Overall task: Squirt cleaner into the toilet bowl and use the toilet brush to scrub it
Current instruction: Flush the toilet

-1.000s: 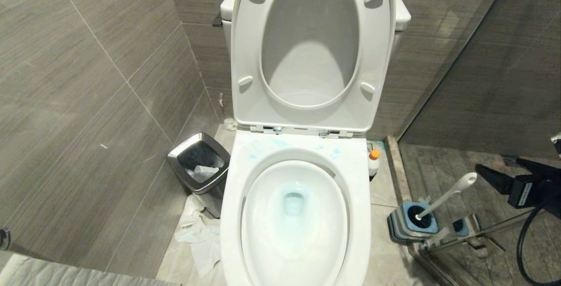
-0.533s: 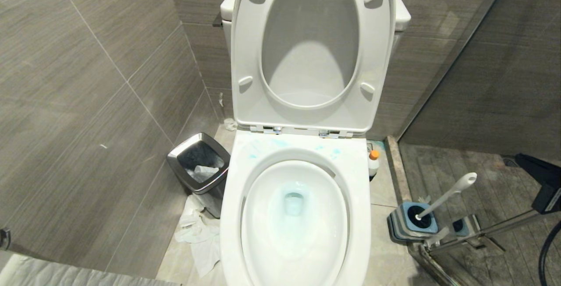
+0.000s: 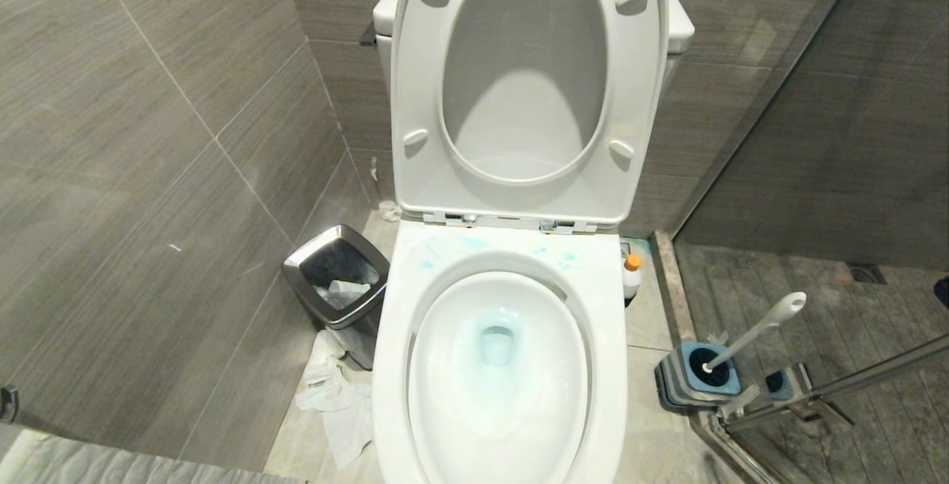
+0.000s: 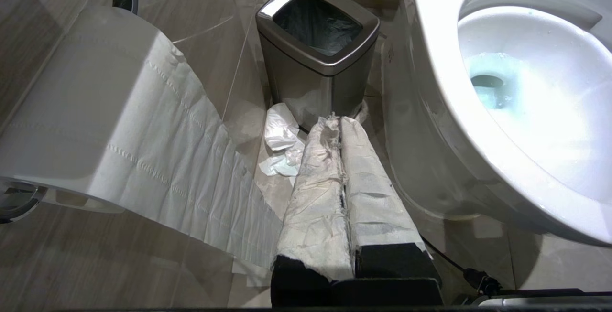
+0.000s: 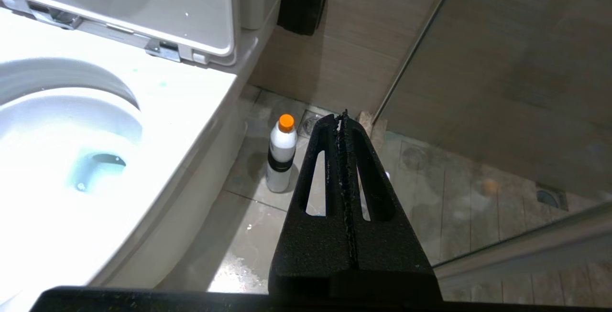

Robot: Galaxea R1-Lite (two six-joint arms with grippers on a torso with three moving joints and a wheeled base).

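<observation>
Right gripper: your black right gripper (image 5: pixel 344 120) has its two fingers pressed flat together with nothing between them; it hangs above the wet floor tiles beside the toilet and is out of the head view.
Left gripper: your left gripper (image 4: pixel 338 123), its fingers wrapped in white paper, is closed tight and holds nothing; it sits low between the toilet's side and the hanging toilet-paper roll (image 4: pixel 91 106).
Cleaner: the small pale bottle with an orange cap (image 5: pixel 282 154) stands upright on the floor just beside the toilet's right flank, near your right gripper's tips but apart from them.
Toilet bowl: the large glossy white ceramic toilet (image 3: pixel 415 365) has seat and lid raised; turquoise-blue liquid tints the water in the basin and smears the back of the rim.
Toilet brush: the long whitish-grey handle with a holed end (image 3: pixel 764 325) leans in its square blue-and-grey holder (image 3: pixel 686 384), on the floor to the toilet's right, by the glass partition.
Bin: a chrome-rimmed metal bin (image 3: pixel 337 276) stands left of the toilet, crumpled white tissue (image 3: pixel 337 402) on the floor near it.
</observation>
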